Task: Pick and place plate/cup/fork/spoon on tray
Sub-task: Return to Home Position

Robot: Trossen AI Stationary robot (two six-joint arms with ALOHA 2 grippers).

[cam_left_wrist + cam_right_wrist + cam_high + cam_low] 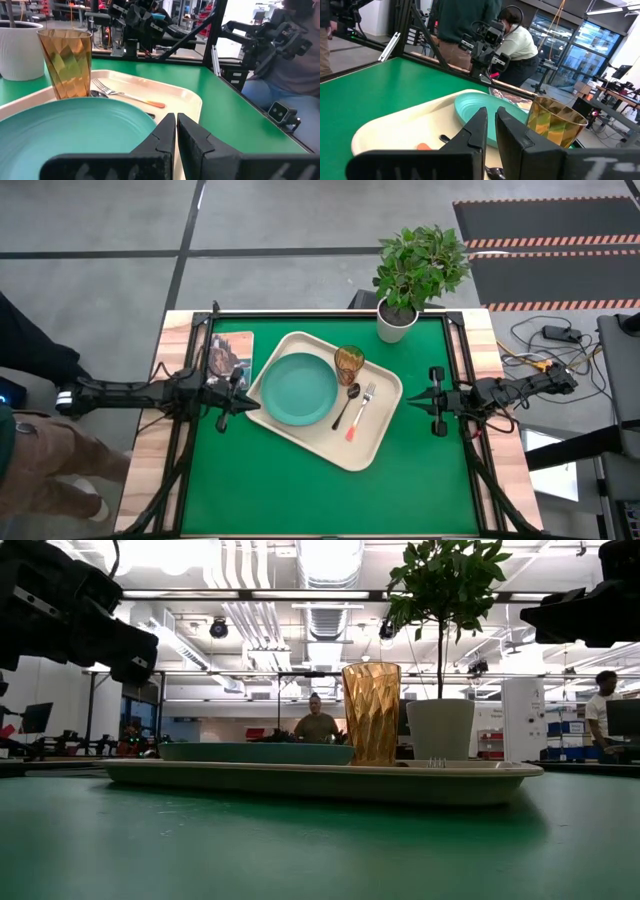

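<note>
The cream tray [375,442] lies slantwise in the middle of the green table. On it rest the teal plate [299,388], the amber cup [349,363] standing upright at its far edge, the dark spoon [346,406] and the red-handled fork [360,412] lying side by side. My left gripper [245,404] is shut and empty, just left of the tray, above the table. My right gripper [415,400] is shut and empty, just right of the tray. The left wrist view shows the plate [70,135], cup [66,62] and fork [125,95] beyond its shut fingers.
A picture-covered book [228,358] lies at the far left of the mat. A white pot [397,320] with a green plant stands at the far edge, right of centre. The green mat near the front edge [320,500] is bare. People show in the room beyond.
</note>
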